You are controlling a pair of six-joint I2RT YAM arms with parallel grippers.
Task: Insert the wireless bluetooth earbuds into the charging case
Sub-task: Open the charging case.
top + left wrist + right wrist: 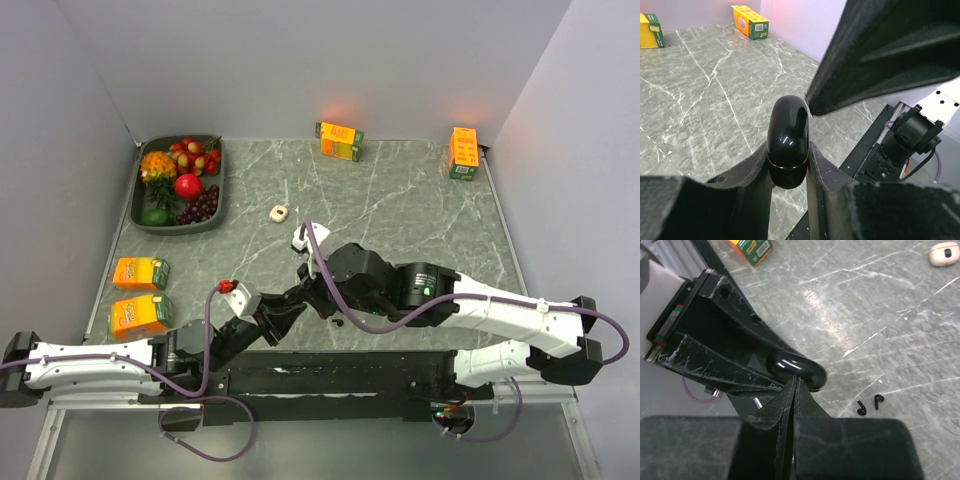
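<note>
I am gripping a glossy black oval plastic case (787,142) in the left jaws; right jaws are resting closed beside it.

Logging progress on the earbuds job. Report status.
Left hand shut on black case, lid closed. Right hand shut, empty, tips at case. Two black earbuds loose on table. Nothing blocking.

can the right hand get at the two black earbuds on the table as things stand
Probably yes: the black earbuds lie bare on the marble table far below the right hand, nothing over them. It is shut, though, so it must open first.
</note>
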